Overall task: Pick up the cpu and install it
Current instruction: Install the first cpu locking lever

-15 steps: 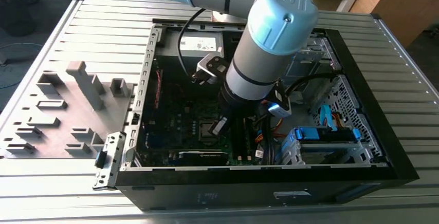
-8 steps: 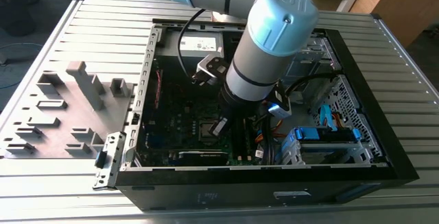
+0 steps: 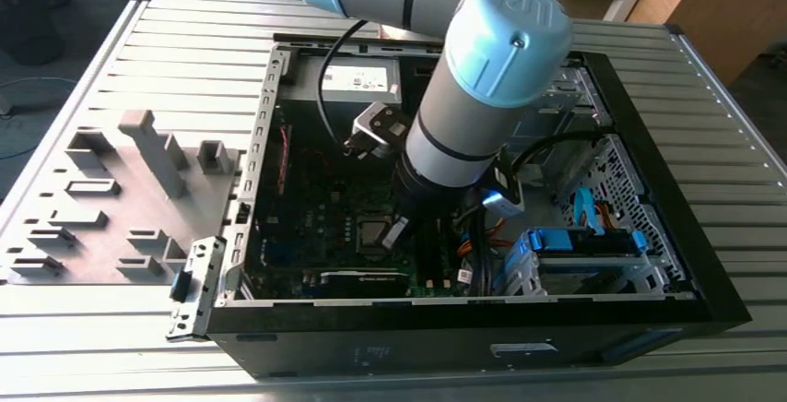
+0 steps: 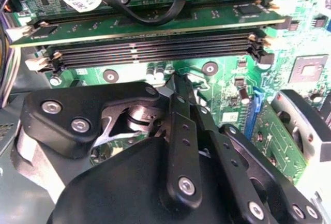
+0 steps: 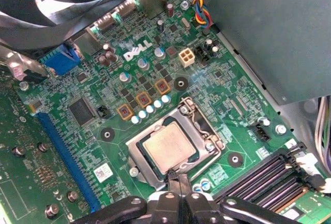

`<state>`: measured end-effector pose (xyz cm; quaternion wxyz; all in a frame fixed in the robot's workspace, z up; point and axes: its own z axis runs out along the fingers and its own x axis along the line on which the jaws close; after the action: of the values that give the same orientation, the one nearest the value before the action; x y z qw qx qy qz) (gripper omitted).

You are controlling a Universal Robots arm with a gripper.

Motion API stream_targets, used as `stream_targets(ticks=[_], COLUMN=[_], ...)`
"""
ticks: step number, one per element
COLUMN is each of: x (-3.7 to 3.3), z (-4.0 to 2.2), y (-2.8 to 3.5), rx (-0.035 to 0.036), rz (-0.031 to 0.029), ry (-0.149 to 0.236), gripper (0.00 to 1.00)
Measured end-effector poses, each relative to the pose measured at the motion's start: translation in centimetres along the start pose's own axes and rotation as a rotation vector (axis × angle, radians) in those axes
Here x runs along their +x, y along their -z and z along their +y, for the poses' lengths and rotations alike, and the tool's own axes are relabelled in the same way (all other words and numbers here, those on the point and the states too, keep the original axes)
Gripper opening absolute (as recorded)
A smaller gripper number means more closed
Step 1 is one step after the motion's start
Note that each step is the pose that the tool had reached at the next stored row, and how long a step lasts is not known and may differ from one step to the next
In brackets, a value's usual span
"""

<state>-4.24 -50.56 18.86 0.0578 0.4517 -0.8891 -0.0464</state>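
Observation:
In the first wrist view the cpu (image 5: 168, 149), a small square chip with a pale metal top, lies flat inside the dark metal-framed socket (image 5: 201, 125) on the green motherboard. My gripper (image 5: 175, 177) is low over the socket's near edge. Its black fingers (image 5: 182, 185) are pressed together, and the tips are at the frame's rim beside the chip with nothing visibly between them. In the second wrist view the fingers (image 4: 178, 100) meet in a narrow point above the board. In the exterior view the arm reaches down into the open computer case, with the gripper (image 3: 396, 229) beside the socket (image 3: 368, 232).
Black memory slots (image 5: 269, 175) run close beside the socket, with a green stick (image 4: 155, 25) and a black cable above them. A power-supply box (image 3: 360, 81) sits at the case's back and blue drive brackets (image 3: 578, 241) at the exterior view's right. A grey fixture tray (image 3: 111, 199) lies outside the case.

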Motion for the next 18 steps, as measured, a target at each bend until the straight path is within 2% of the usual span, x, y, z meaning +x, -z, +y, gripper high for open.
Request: stream_targets(ticks=[18], x=[-0.08], z=[-0.19], y=[-0.17], rx=[0.0024], rz=[-0.0004], ry=[0.007], gripper=[0.11])
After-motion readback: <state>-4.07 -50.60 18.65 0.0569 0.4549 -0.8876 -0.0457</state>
